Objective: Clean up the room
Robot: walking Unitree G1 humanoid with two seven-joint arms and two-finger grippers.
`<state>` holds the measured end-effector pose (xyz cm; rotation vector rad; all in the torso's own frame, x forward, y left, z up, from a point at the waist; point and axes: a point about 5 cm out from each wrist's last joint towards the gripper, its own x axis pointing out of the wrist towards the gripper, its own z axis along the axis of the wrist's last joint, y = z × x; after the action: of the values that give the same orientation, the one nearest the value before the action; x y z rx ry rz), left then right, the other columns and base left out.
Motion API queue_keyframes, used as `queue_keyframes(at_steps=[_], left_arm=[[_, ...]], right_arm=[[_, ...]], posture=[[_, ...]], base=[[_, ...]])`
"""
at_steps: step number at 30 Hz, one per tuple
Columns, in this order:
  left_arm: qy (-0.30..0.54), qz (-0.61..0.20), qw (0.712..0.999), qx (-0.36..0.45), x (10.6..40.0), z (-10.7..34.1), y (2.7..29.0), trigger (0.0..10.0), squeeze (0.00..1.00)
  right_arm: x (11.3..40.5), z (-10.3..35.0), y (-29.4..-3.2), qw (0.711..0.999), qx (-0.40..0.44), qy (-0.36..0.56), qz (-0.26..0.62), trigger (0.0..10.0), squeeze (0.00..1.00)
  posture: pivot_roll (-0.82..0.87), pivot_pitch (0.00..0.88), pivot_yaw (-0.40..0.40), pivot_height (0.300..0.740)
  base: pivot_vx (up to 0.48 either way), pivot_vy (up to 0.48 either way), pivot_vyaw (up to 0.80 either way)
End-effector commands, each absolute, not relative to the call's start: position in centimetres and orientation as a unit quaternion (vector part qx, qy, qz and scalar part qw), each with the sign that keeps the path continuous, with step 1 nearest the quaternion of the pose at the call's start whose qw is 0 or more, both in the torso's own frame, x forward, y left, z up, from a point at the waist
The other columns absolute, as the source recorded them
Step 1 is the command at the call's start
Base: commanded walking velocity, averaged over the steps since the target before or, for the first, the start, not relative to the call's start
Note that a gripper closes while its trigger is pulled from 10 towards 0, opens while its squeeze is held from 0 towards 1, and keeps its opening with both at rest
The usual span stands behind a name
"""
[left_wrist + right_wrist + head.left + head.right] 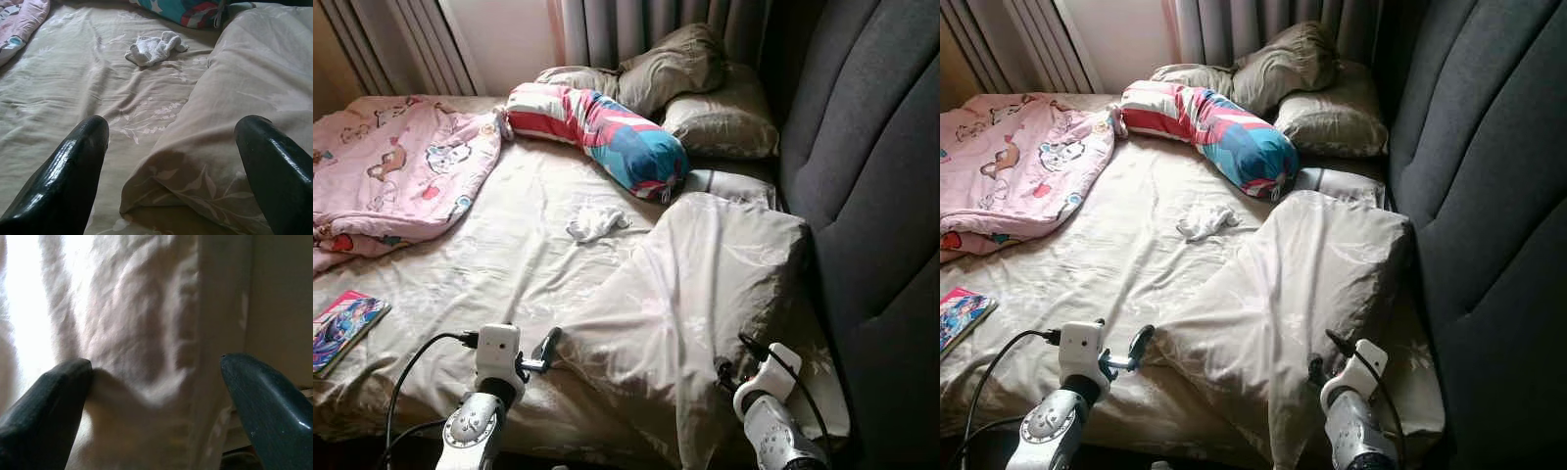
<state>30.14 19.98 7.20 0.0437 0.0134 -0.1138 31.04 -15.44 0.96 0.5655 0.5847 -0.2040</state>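
A beige floral duvet (705, 284) lies bunched over the right half of the bed, its edge hanging off the front. My left gripper (543, 354) is open just off the duvet's front left corner (161, 196), low over the beige sheet (509, 264). My right gripper (736, 357) is open against the duvet's hanging front edge, and one finger (54, 401) presses into the fabric (146, 333). A small crumpled white cloth (595, 223) lies mid-bed, farther out past the left gripper (171, 161).
A pink cartoon blanket (391, 171) is heaped at the far left. A striped red-and-blue bolster (607, 132) and olive pillows (715, 117) lie by the curtains. A colourful book (342, 328) rests near the left front edge. A dark padded headboard (871, 166) borders the right.
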Motion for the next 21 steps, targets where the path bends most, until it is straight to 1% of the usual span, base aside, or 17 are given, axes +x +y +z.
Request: queue_keyframes(at_steps=[1,8,9,13,21], left_arm=[[0.02,-0.059,0.998,0.028,29.9,6.8,20.1,10.0,0.0],[0.019,-0.059,0.998,0.028,29.8,6.8,20.1,10.0,0.0],[0.019,-0.059,0.998,0.028,29.8,6.8,20.1,10.0,0.0],[0.02,-0.06,0.998,0.029,29.8,6.8,20.1,10.0,0.0],[0.023,-0.062,0.997,0.031,29.4,6.6,20.1,10.0,0.0]], right_arm=[[30.4,0.1,-14.6,0.902,0.293,0.307,-0.086,10.0,0.0],[30.1,-0.4,-13.6,0.898,0.295,0.321,-0.057,10.0,0.0],[30.1,-0.4,-13.6,0.898,0.295,0.321,-0.057,10.0,0.0],[29.6,-1.0,-14.2,0.902,0.252,0.339,-0.085,10.0,0.0],[29.1,-1.6,-14.1,0.9,0.246,0.351,-0.08,10.0,0.0]], posture=[[-0.01,0.2,0.052,0.653],[-0.01,0.201,0.052,0.653],[-0.01,0.201,0.052,0.653],[0.0,0.204,0.055,0.653],[0.02,0.217,0.059,0.653]], base=[[0.0,0.0,0.0],[0.0,0.0,0.0],[0.0,0.0,0.0],[0.0,0.0,0.0],[0.0,0.0,0.0]])
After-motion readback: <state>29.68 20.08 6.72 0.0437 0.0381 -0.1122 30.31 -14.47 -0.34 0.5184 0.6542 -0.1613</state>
